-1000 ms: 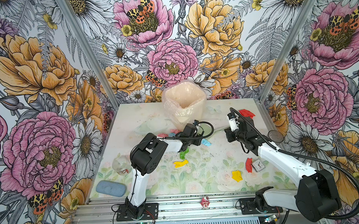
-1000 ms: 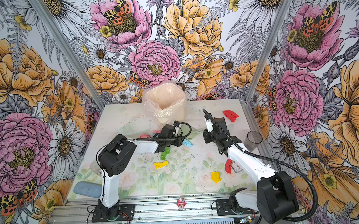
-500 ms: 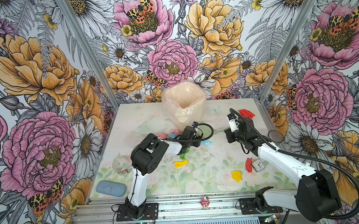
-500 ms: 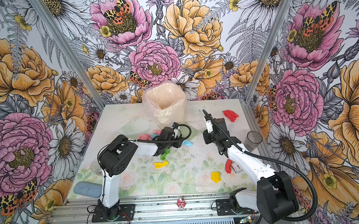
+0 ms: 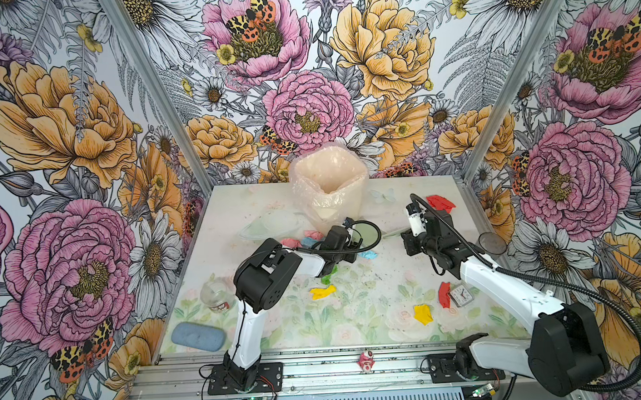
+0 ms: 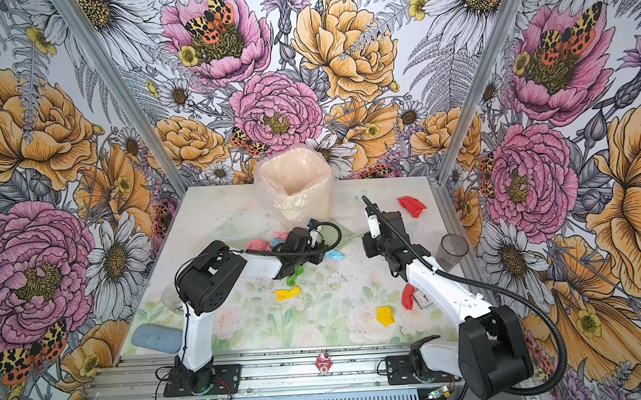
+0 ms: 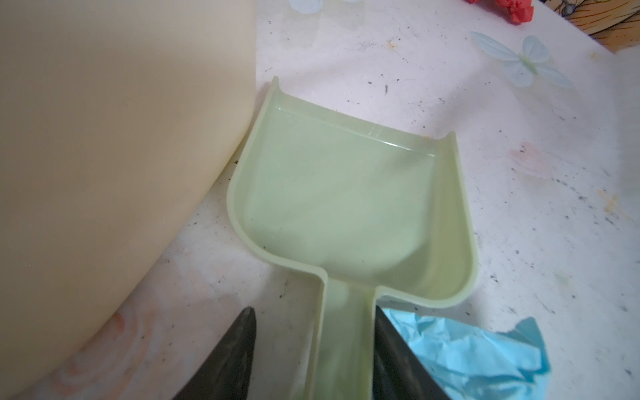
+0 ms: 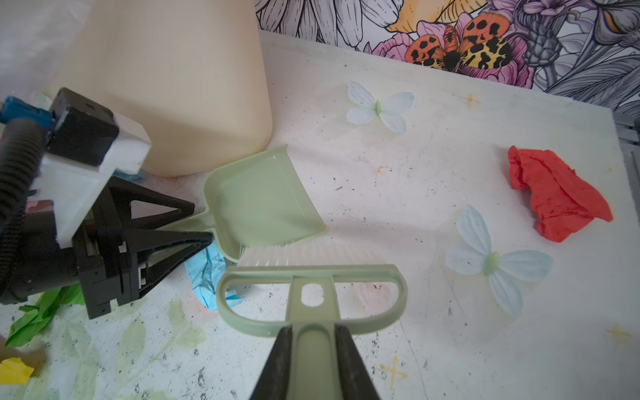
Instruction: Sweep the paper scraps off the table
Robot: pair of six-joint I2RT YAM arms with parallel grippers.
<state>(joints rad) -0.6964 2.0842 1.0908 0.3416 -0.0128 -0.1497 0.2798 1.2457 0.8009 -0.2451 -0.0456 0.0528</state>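
Dustpan (image 7: 339, 194) handle part-hidden btwn L jaws

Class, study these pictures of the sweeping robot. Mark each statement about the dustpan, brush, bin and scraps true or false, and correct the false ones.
1. The dustpan holds several scraps. False: it is empty.
2. The right gripper is shut on the brush handle. True.
3. A light blue scrap lies beside the dustpan's handle. True.
4. The bin lies tipped on its side. False: it stands upright.
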